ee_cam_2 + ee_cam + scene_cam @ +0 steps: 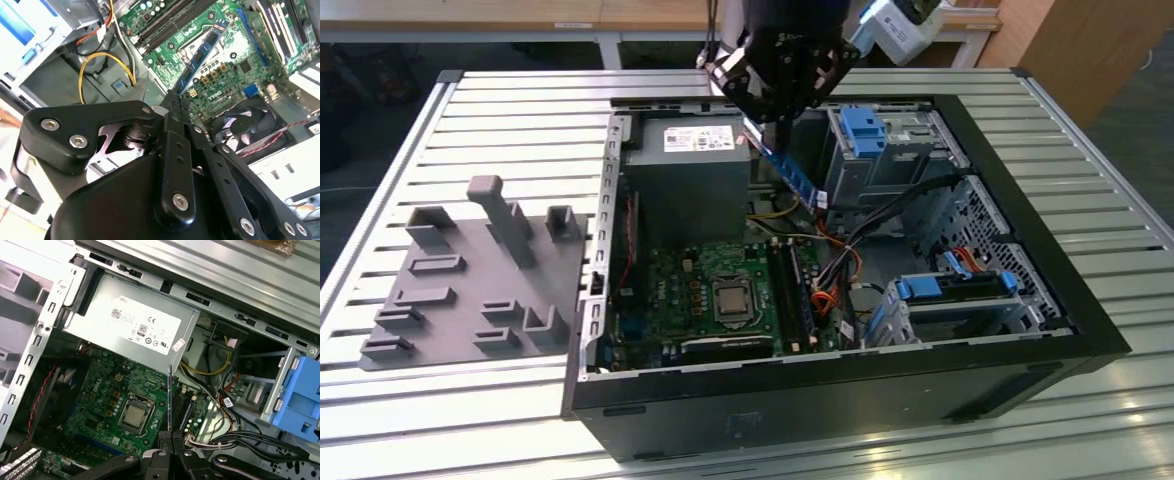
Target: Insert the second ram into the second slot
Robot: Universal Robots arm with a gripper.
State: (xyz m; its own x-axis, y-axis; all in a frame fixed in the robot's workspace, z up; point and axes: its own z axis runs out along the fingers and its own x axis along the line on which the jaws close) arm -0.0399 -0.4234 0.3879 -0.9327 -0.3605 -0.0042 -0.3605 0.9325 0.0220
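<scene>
While the gripper (771, 118) holds its fingers (176, 150) clamped on the second ram (798, 165), tilted above the open computer case (854, 400) at twelve o'clock from the memory slots (786, 280) in the exterior view, I think it needs levelling, parallel to its slot.

Exterior view: even, diffuse overhead light; ribbed aluminium table (507, 110) bright, open black computer case (854, 395) shadowed inside. Second wrist view: black-linked gripper (173, 97) near the lens soft, with glints; background patch blown white. First wrist view: grey power-supply box (100, 335) bright.
</scene>
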